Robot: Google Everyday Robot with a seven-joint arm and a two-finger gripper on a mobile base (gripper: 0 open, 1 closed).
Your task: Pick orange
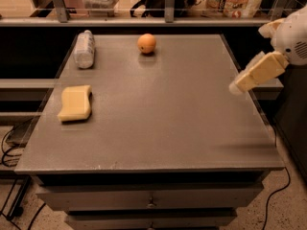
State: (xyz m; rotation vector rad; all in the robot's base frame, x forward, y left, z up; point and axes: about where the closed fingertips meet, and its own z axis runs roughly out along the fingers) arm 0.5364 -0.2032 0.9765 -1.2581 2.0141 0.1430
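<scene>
Grey desk (168, 114) carrying orange (147, 43) far middle, bottle (85, 48) lying far left, sponge (75, 102) left; hand (249, 78) above right edge.

Dim, warm light from above lays a soft sheen on the table (158, 128) and a small shadow before the orange (147, 43), while the gripper (240, 84), over the table's right edge, shows pale against dark surroundings.

Orange (147, 43) at back, pincer (238, 86) right

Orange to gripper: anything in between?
Only bare tabletop, per the camera view. The gripper hangs at the tabletop's right edge; the orange sits far back.
</scene>
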